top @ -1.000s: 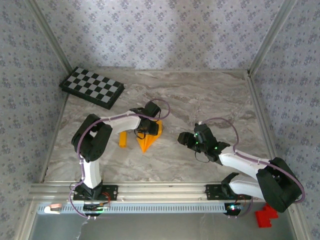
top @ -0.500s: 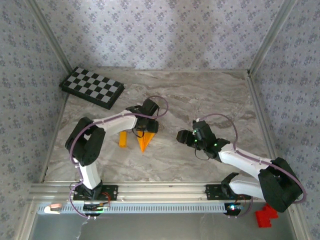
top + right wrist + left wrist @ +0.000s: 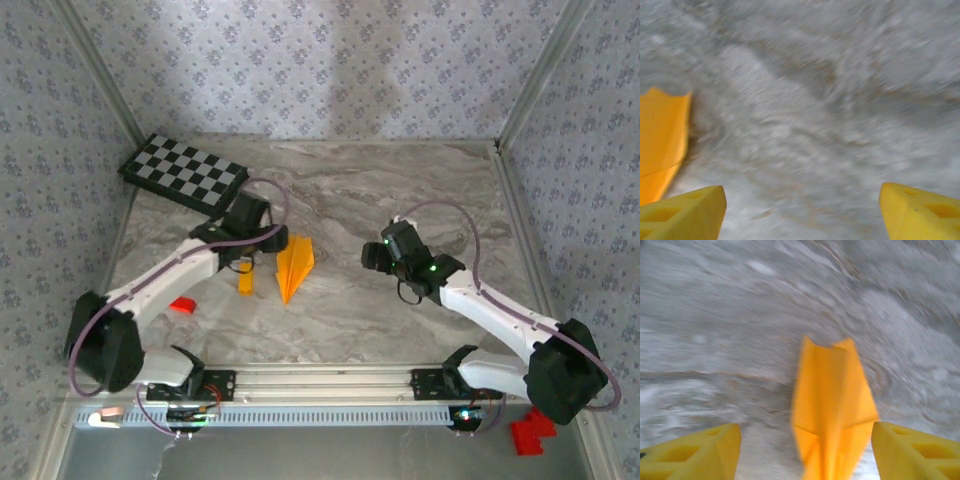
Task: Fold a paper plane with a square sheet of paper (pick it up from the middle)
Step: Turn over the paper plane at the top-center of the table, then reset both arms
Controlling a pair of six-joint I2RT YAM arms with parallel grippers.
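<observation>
In the left wrist view the desk (image 3: 715,315) is looking smeary, and the paper plane (image 3: 832,405) is running off the picture at 6 o'clock. In the right wrist view the paper plane is getting cut off at 9 o'clock, and the desk is blurring. From above, a red thing (image 3: 530,437) at 5 o'clock is hiding partly behind the right arm (image 3: 565,375).

The left arm (image 3: 160,280) and the right arm (image 3: 490,310) are built alike, with smooth white link shells between bulky black joint housings. A thin purple cable (image 3: 265,182) loops out near each wrist and trails back along the links. Small green lights glow on the right arm's black wrist block (image 3: 425,268). Each black base (image 3: 185,385) is bolted to a silver slotted rail (image 3: 330,380). The left gripper (image 3: 805,452) and the right gripper (image 3: 802,210) carry chunky yellow plastic fingers (image 3: 690,455) with moulded rectangular recesses.
</observation>
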